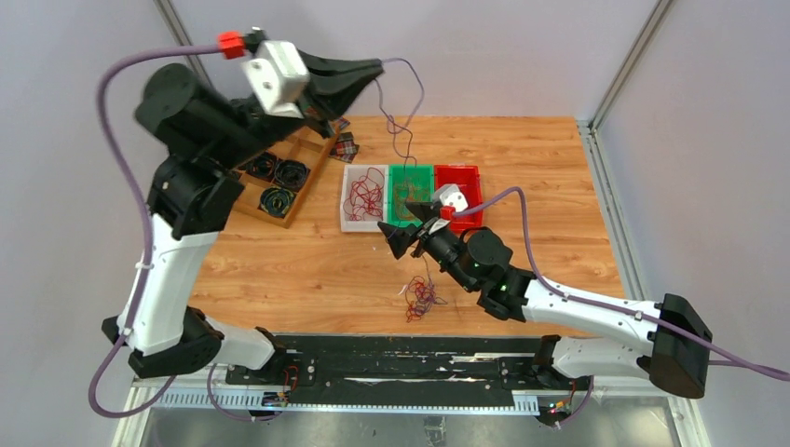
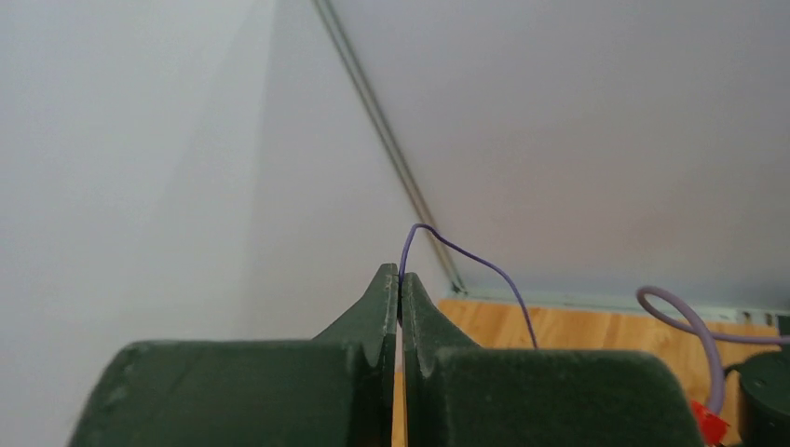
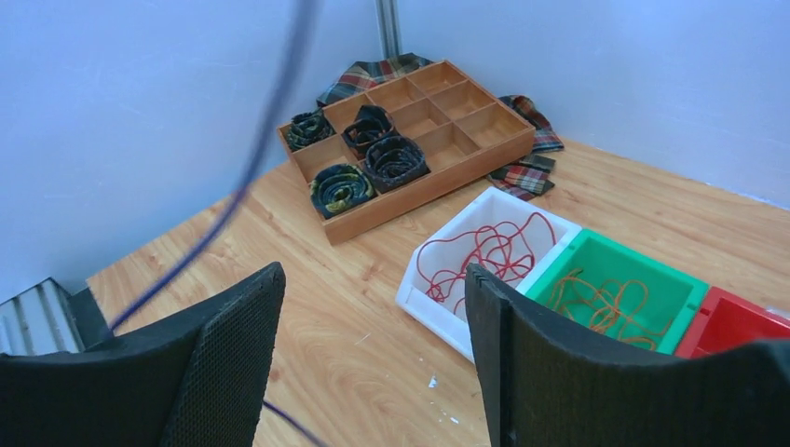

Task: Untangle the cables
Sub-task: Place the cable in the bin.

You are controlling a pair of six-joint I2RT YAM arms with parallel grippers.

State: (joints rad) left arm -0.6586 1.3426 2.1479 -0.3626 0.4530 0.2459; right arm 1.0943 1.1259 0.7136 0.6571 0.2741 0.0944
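Closest to the overhead lens is my left arm, raised high over the far-left corner. Its left gripper is pinched flat together on one purple strand that arcs off the tips and droops toward the bins; I cannot make out where it ends. Lower down, my right gripper hangs in front of the bins with its jaws wide apart and nothing between them, and a blurred purple line crosses the left of its wrist view. The cables, a small red-and-purple snarl, lie on the table near the front edge, just beside the right forearm.

I judge these wires to weigh almost nothing. They look limp and thin enough to slip from a loose pinch, and a hard tug would likely cinch the knots tighter. I would take a single strand at a free end or an outer loop and hold the snarl down with the other gripper.

Pale grey walls with metal framing close in the cell. The table is smooth wood grain. At far left a wooden tray holds black coiled bundles. Beside it stand a white bin with red wires, a green bin with orange ones, and a red bin. Plaid cloth lies behind the tray.
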